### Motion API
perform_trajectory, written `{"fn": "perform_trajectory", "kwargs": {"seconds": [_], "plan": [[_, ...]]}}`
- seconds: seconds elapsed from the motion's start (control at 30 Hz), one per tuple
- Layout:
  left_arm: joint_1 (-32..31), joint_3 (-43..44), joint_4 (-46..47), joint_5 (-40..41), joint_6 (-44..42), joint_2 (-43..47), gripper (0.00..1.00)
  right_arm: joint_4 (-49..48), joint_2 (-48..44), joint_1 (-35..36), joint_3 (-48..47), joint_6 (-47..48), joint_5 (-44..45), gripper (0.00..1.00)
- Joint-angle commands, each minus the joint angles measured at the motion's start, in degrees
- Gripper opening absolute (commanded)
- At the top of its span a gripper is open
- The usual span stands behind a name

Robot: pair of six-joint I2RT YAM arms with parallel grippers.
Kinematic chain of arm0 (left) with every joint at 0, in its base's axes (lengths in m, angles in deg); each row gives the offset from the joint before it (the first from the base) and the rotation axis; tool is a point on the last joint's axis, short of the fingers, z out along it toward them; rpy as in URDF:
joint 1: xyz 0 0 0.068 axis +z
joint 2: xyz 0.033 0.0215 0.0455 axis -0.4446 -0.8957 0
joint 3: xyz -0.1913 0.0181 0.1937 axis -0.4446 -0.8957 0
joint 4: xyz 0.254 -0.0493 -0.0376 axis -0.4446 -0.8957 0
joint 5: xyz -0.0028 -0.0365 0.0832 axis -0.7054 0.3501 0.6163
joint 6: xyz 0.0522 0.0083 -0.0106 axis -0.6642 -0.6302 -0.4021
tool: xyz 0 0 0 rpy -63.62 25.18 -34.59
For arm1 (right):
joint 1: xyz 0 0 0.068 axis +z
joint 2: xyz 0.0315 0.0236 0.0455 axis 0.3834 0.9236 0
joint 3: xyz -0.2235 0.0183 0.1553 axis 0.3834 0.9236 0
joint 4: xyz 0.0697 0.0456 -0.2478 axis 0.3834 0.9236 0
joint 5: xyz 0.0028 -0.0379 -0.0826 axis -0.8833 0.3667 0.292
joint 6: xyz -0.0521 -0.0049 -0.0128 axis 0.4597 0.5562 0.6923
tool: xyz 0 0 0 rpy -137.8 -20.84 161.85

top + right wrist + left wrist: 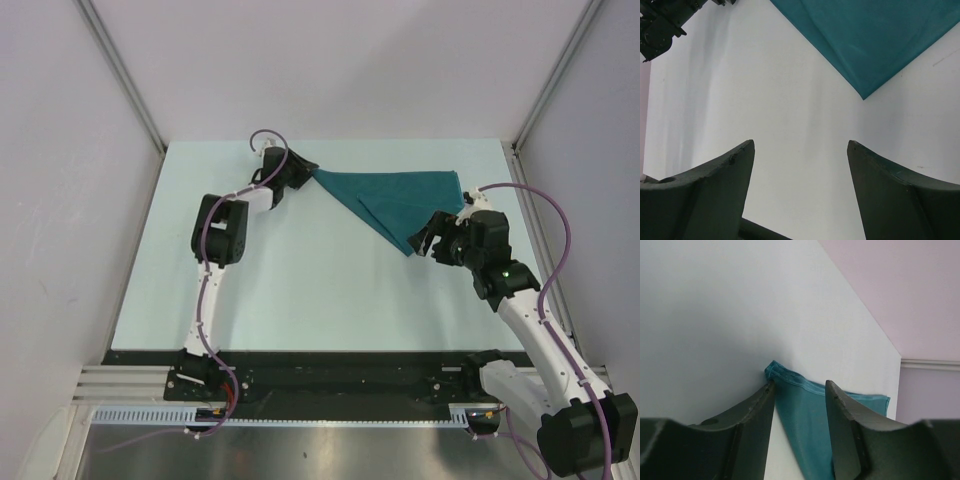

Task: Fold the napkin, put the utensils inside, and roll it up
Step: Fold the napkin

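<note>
Napkin [395, 200] lies flat on the desk [300, 290], at 1 o'clock from desk centre. Left tool [303, 175] straddles the napkin's 9 o'clock corner. Right tool [422, 242] stands just beside its 5 o'clock corner.

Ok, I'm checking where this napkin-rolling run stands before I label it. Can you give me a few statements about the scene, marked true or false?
1. The napkin lies spread out as a full flat square. False: it is folded over into a roughly triangular shape.
2. The left claw has its fingers on either side of the napkin's edge, near a corner. True.
3. The right claw is open with nothing between its fingers. True.
4. A fork lies on top of the napkin. False: no fork shows in any view.
5. The right claw is at the same corner as the left claw. False: it is by the napkin's pointed tip nearest the arms, on the right side.
</note>
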Motion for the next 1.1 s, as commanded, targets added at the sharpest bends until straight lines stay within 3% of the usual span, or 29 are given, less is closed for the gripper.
{"fn": "perform_trajectory", "kwargs": {"seconds": [0.0,0.27,0.53,0.7,0.9,1.07], "plan": [[0.3,2.0,-1.9,1.0,2.7,-1.4,0.46,1.1,-0.6,-0.4,-2.1,0.2,1.3,0.8],[0.3,0.5,-4.1,2.8,1.9,0.1,0.45,0.9,-0.1,-0.5,-2.3,0.0,0.9,0.8],[0.1,1.1,-7.9,4.9,1.3,0.7,0.5,1.7,-1.2,-0.6,-2.2,-0.2,1.5,0.8],[0.1,3.8,-9.4,3.4,1.0,-0.8,0.37,1.7,-1.3,-0.6,-2.1,-0.3,1.3,0.8],[0.1,5.9,-10.2,2.1,-0.1,-1.9,0.32,2.5,-2.3,-0.7,-2.1,0.0,2.1,0.8],[0.1,7.5,-9.5,0.4,-1.6,-2.6,0.19,2.8,-2.5,-0.7,-2.0,0.4,2.3,0.8]]}}
